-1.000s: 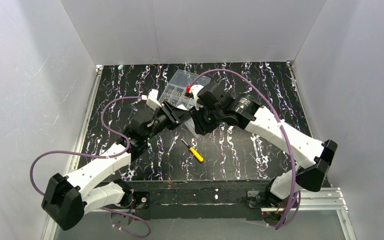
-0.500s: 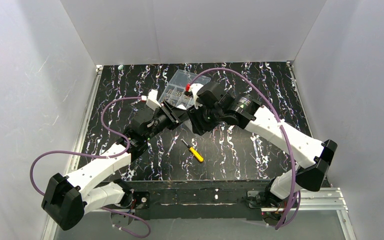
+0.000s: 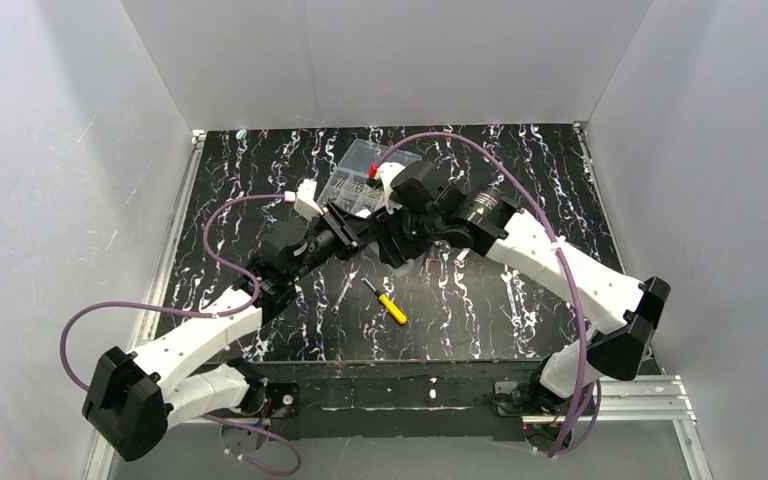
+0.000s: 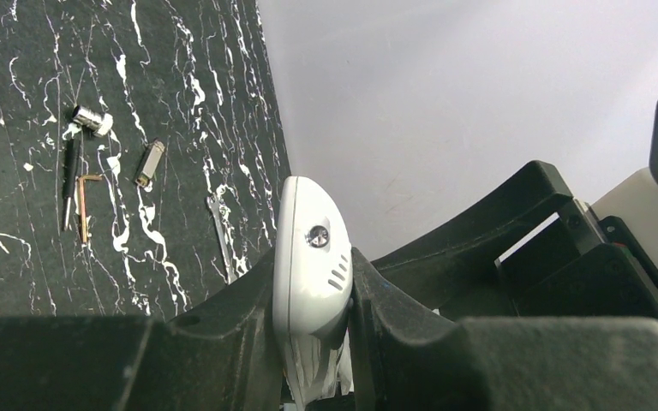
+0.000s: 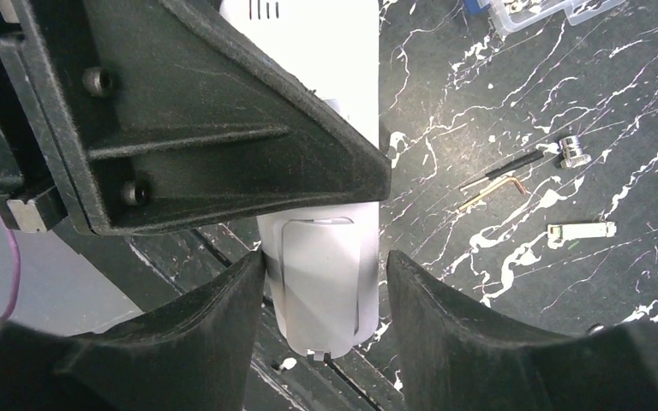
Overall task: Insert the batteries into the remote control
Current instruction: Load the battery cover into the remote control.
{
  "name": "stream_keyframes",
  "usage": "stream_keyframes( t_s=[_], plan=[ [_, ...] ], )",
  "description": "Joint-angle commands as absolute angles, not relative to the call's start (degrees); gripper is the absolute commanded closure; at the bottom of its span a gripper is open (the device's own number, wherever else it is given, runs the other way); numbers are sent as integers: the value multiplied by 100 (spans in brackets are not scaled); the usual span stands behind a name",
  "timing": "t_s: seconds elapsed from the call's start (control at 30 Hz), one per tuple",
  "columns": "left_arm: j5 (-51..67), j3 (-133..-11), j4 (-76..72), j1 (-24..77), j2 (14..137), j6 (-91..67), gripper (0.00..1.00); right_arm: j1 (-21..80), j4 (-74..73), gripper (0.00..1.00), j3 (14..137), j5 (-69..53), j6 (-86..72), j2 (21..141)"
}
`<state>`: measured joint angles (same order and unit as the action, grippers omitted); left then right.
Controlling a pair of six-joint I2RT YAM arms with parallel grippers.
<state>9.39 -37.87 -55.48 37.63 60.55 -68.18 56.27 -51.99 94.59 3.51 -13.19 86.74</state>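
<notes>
1. Left tool (image 4: 311, 300) clamped on remote control (image 4: 308, 223), held off desk (image 3: 480, 310) just beyond screwdriver (image 3: 387, 301).
2. Right tool (image 5: 324, 274) straddles its cover end, jaws either side of long axis; grip contact unclear.
3. Batteries not visible.

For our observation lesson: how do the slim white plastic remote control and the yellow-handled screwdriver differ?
The slim white plastic remote control is clamped in the left gripper, held up; the yellow-handled screwdriver lies loose on the black marbled table. The remote is white; the screwdriver has a dark shaft. Both are slim and long.
</notes>
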Motion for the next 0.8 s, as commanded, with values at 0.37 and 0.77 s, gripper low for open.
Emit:
stream_keyframes(
  t_s=[0.37, 0.77],
  plan=[
    [1002, -3739, -6218, 3782, 5891, -6833, 100, 5442, -3653, 17, 8764, 428, -2698, 7161],
    [720, -3754, -6700, 3786, 6012, -7234, 100, 5030, -613, 14, 5083, 1119, -5692, 4984]
  ],
)
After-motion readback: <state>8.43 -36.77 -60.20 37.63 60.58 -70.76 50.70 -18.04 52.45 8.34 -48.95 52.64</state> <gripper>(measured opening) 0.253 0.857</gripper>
